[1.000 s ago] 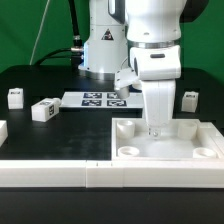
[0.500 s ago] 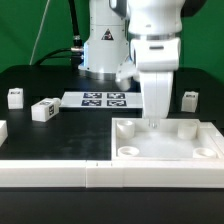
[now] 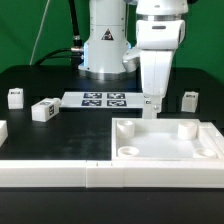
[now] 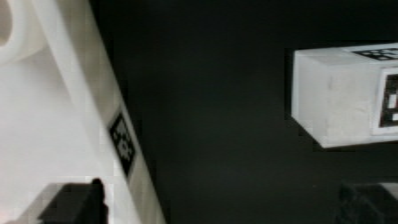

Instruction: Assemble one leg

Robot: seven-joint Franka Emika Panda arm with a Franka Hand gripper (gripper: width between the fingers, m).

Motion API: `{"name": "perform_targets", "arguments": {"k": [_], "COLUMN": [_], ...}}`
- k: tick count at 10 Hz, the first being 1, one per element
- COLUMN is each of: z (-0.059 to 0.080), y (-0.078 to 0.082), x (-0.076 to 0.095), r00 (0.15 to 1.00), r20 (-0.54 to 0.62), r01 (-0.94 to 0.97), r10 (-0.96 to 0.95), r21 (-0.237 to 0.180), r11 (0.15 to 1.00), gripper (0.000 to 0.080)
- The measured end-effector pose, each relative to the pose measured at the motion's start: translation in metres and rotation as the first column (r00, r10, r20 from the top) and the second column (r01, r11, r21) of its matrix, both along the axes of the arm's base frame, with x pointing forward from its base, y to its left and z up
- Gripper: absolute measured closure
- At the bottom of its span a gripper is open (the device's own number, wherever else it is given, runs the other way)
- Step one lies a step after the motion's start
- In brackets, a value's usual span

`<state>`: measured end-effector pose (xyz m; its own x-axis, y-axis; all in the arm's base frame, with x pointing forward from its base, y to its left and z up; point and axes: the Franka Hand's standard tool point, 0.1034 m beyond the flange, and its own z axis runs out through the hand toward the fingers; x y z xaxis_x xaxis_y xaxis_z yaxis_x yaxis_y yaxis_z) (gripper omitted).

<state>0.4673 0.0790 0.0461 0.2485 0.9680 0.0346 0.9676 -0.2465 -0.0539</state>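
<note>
The gripper [image 3: 150, 104] hangs open and empty just above the far edge of the large white tray-like panel [image 3: 200, 146]. In the wrist view the gripper [image 4: 222, 205] has its two dark fingertips [image 4: 71, 203] wide apart with black table and part of the panel's edge between them. The panel's edge [image 4: 54, 110] lies on one side, and a white leg [image 4: 347, 95] with a marker tag lies on the other, apart from the fingers. In the exterior view one leg [image 3: 189, 100] stands to the right of the gripper. Two more legs [image 3: 43, 110] [image 3: 15, 97] lie on the left.
The marker board [image 3: 105, 99] lies behind the panel, in front of the robot base [image 3: 105, 50]. A long white bar [image 3: 45, 172] runs along the front. Another white part [image 3: 2, 130] sits at the exterior view's left edge.
The gripper has risen out of the panel and moved back to its far edge, staying open and empty. The parts have not moved.
</note>
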Motion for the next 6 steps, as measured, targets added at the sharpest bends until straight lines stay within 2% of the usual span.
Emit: {"name": "perform_targets", "arguments": {"k": [5,6], "z": [-0.0007,-0.002], "y": [0.0014,0.0033], "x": [-0.0017,-0.0091], "r00": [0.933,0.84], "r20": [-0.018,-0.027], "r01": [0.359,0.542], "r10": [-0.359,-0.543], "r21": [-0.017,-0.013], "r11": [0.933,0.84], "gripper": [0.0151,0.0151]}}
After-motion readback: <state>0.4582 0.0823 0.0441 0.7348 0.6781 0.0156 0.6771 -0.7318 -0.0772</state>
